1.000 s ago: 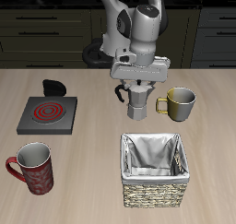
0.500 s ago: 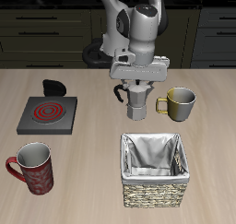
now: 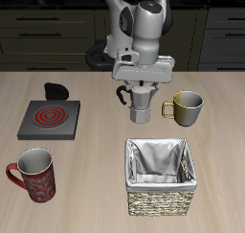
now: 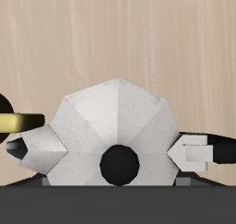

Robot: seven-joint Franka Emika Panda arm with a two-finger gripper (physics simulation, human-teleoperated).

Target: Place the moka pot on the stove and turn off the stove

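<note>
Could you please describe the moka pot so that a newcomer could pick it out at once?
Look in the gripper, at the table's middle, just behind the lined wicker basket. The moka pot is silver, faceted, black-handled; the olive-gold mug beside it is rounded.

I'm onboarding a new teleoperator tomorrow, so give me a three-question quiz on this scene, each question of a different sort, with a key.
1. True or false: the moka pot already stands on the stove.
2. Multiple choice: what stands right beside the moka pot? A) the red patterned mug B) the olive-gold mug C) the wicker basket
3. Short answer: is the stove's spiral glowing red or dark?

Key
1. False. It is held in the gripper, just off the table, apart from the stove.
2. B
3. Glowing red.
</note>
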